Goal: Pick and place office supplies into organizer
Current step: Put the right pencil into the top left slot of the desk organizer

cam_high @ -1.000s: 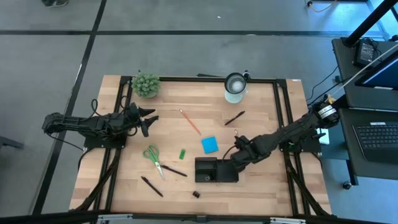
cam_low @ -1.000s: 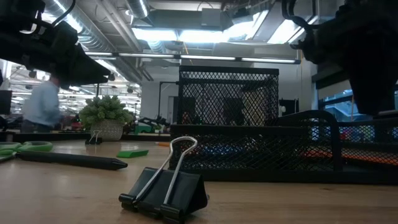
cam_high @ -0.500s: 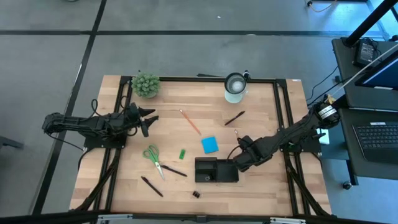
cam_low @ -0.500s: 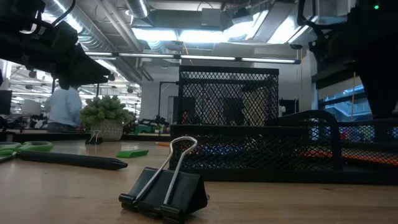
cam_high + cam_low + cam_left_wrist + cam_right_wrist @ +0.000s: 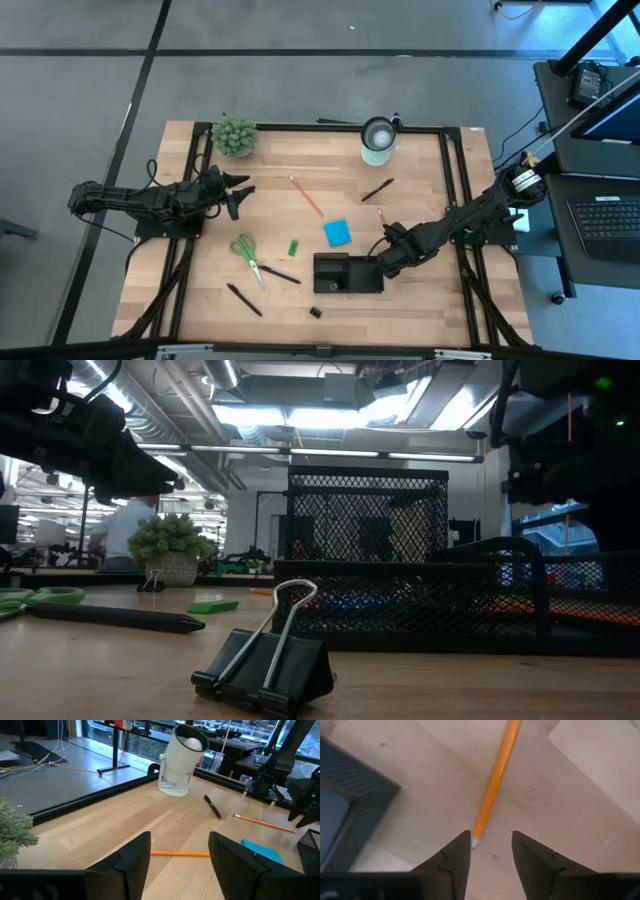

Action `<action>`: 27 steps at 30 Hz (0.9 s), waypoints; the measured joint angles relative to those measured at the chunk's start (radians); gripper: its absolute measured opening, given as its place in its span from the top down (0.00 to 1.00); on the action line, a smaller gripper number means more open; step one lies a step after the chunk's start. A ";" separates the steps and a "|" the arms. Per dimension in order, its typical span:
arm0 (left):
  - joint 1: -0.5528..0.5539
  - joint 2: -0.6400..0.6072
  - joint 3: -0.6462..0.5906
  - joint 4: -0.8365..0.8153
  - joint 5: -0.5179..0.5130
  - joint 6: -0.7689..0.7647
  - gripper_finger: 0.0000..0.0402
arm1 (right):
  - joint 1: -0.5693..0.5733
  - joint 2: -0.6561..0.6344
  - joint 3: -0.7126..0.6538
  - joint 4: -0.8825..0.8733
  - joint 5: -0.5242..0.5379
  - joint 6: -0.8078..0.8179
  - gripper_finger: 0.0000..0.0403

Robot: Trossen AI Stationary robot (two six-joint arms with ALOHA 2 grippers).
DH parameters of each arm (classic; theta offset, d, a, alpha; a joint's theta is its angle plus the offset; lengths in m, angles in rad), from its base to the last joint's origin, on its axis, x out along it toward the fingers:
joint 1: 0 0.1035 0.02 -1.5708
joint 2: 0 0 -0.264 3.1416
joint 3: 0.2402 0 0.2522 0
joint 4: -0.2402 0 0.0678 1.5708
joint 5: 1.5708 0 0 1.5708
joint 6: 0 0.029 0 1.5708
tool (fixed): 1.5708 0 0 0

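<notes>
Pencil (image 5: 379, 220), from above, lies near the table's right edge beside the organizer (image 5: 347, 273), the right gripper (image 5: 384, 258) having backed off that tray toward it while the left gripper (image 5: 238, 192) waits spread at the left edge; the right wrist view shows spread fingers (image 5: 455, 855) straddling the pencil's tip, nothing pinched, so pickup looks next.

Counter (image 5: 420, 180): pale wood planks, matt, visible grain. Organizer (image 5: 350, 805), beside the right pincer (image 5: 491, 845): black wire mesh. Pencil (image 5: 495, 780) ahead of that pincer: smooth orange lacquer. Binder clip (image 5: 265, 665): glossy black body, wire handles.
</notes>
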 joint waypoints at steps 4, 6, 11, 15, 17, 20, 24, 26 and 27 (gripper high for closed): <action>0.000 0.000 0.000 0.000 0.000 -0.001 0.52 | 0.000 0.000 -0.013 0.037 -0.013 0.001 0.64; 0.000 0.000 0.000 0.000 0.000 0.000 0.52 | 0.000 0.000 -0.024 0.079 -0.027 0.000 0.64; 0.000 0.000 0.000 0.000 0.000 0.000 0.52 | 0.005 0.000 -0.060 0.139 -0.029 0.005 0.64; 0.000 0.000 0.000 0.000 0.000 0.000 0.52 | 0.005 0.000 -0.074 0.137 -0.029 0.033 0.64; 0.000 0.000 0.000 0.000 0.000 -0.001 0.52 | 0.005 0.000 -0.075 0.138 -0.029 0.046 0.64; 0.000 0.000 0.000 0.000 0.000 -0.005 0.52 | 0.005 0.000 -0.075 0.151 -0.030 0.050 0.64; 0.000 0.000 0.000 0.000 -0.001 -0.006 0.52 | 0.006 0.015 -0.074 0.149 -0.074 0.050 0.66; 0.000 0.000 0.000 0.000 -0.003 -0.006 0.52 | 0.013 0.030 -0.071 0.148 -0.074 0.050 0.68; 0.000 0.000 0.000 0.000 -0.003 -0.006 0.52 | 0.016 0.040 -0.070 0.149 -0.072 0.050 0.70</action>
